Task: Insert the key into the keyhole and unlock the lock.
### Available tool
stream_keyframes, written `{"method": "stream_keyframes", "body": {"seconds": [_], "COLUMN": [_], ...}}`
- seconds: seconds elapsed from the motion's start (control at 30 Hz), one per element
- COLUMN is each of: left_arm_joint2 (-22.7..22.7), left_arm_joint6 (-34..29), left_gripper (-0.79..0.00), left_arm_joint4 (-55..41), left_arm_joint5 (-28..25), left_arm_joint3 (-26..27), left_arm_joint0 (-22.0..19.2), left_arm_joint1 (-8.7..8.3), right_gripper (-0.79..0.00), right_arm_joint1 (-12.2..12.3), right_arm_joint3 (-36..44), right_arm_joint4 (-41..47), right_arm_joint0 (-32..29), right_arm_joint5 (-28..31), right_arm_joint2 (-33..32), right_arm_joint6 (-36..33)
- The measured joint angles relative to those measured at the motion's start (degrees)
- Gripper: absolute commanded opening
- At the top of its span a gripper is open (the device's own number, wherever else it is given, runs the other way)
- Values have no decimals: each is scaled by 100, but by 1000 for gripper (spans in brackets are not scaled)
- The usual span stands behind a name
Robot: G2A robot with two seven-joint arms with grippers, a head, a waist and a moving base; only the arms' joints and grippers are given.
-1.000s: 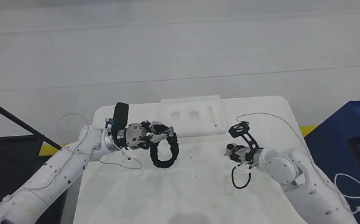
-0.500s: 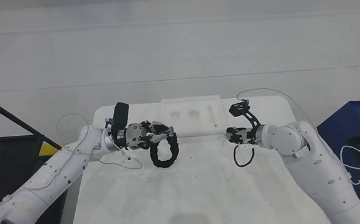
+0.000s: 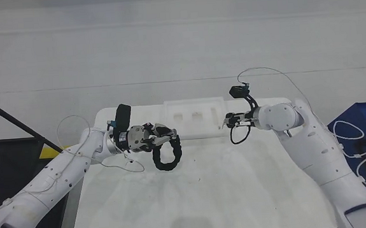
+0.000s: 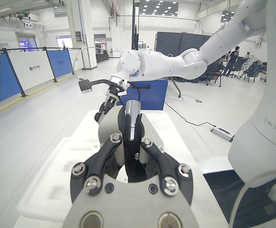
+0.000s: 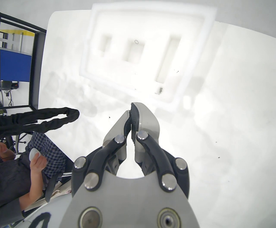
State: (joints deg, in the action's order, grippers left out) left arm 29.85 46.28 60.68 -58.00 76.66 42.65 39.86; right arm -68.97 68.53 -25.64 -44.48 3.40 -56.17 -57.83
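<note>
My left gripper [image 3: 164,136] is shut on the lock [image 3: 167,156], a black sleeved cable loop hanging over the table's left middle. In the left wrist view its chrome cylinder [image 4: 133,116] stands up between my fingers [image 4: 107,149], pointing at the other arm. My right gripper [image 3: 227,120] is shut above the right end of the white foam tray [image 3: 195,101]. In the right wrist view its pads [image 5: 134,121] are pressed together and nothing shows between them. A small dark object [image 5: 159,90] lies on the tray's rim [image 5: 185,71] just ahead; I cannot tell whether it is the key.
The foam tray has three shallow recesses and sits at the table's back edge. The white table [image 3: 195,202] lies open in front of both arms. A thin cable loops off the right wrist [image 3: 239,135]. A blue barrier [image 3: 357,134] stands to the table's right.
The right arm swung from the table's front right back and left to the foam tray's right end, its gripper staying shut. The left arm with the lock kept still.
</note>
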Motion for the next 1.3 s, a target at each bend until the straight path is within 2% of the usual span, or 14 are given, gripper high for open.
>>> {"method": "stream_keyframes", "body": {"seconds": [0.6, 1.3], "left_arm_joint2": [0, 0], "left_arm_joint6": [0, 0], "left_gripper": [-785, -785], "left_arm_joint4": [0, 0], "left_arm_joint5": [0, 0], "left_arm_joint3": [0, 0], "left_arm_joint0": [0, 0], "left_arm_joint1": [0, 0], "right_gripper": [-785, -785], "right_arm_joint1": [-492, -856], "right_arm_joint3": [-1987, -3163], "right_arm_joint4": [531, 855], "right_arm_joint0": [1018, 1435], "right_arm_joint5": [204, 475], "right_arm_joint2": [767, 1063], "right_arm_joint6": [302, 473]}}
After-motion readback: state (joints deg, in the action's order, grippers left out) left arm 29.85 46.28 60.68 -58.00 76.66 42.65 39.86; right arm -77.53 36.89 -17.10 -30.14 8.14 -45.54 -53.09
